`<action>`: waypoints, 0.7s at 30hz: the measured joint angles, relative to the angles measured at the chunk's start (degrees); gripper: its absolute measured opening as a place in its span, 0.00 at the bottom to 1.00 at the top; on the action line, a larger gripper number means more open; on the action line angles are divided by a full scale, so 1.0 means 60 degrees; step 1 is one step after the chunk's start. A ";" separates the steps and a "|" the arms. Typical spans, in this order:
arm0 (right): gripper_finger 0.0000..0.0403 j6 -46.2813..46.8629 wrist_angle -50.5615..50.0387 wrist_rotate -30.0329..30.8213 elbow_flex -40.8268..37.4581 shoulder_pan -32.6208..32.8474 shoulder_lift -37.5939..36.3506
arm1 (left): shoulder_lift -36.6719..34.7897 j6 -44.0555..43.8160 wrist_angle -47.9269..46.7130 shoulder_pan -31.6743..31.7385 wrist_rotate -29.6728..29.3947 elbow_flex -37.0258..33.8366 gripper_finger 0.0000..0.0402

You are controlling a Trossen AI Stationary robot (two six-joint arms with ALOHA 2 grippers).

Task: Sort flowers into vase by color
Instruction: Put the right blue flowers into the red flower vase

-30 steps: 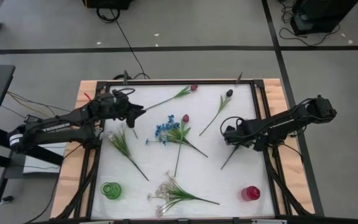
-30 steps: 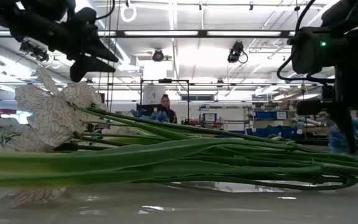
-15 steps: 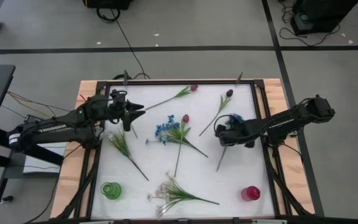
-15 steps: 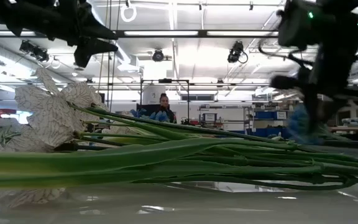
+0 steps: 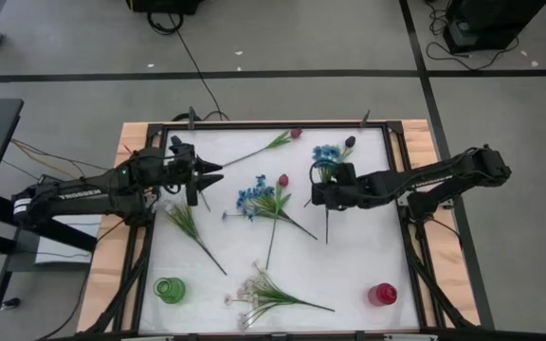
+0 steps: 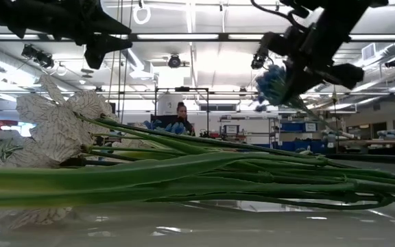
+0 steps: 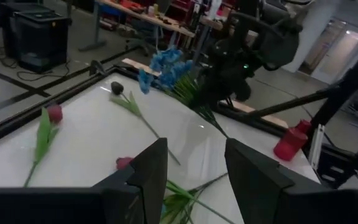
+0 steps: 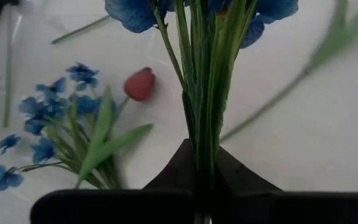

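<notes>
The left gripper [image 5: 207,173] hovers over the table's [image 5: 358,270] far left part, fingers [image 7: 151,171] parted around nothing. A second blue flower [image 5: 251,196] lies between the two grippers. The right gripper [image 5: 318,192] is clamped on the stem of a blue flower [image 5: 327,155], lifted off the table, its blossoms just beyond the fingertips.

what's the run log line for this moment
right gripper: shut on blue flower, lifted above the table | left gripper: open, empty, hovering at table's left | green vase, red vase: no flowers in them
</notes>
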 joint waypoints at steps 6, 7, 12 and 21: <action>0.05 -0.3163 0.1942 0.0049 0.0332 -0.0185 -0.0213 | 0.1026 -0.0251 0.1641 -0.0079 -0.0238 -0.0017 0.42; 0.05 -0.3804 0.2325 0.0016 0.0375 -0.0216 -0.0283 | 0.1289 -0.0360 0.2214 -0.0133 -0.0254 -0.0004 0.42; 0.06 -0.5561 0.3315 -0.0658 0.0437 -0.0382 -0.0857 | 0.2688 -0.1020 0.4077 -0.0409 -0.0746 0.0015 0.42; 0.08 -0.7488 0.4165 -0.0930 0.0437 -0.0443 -0.1952 | 0.5302 -0.1021 0.4233 -0.1088 -0.0790 0.1749 0.42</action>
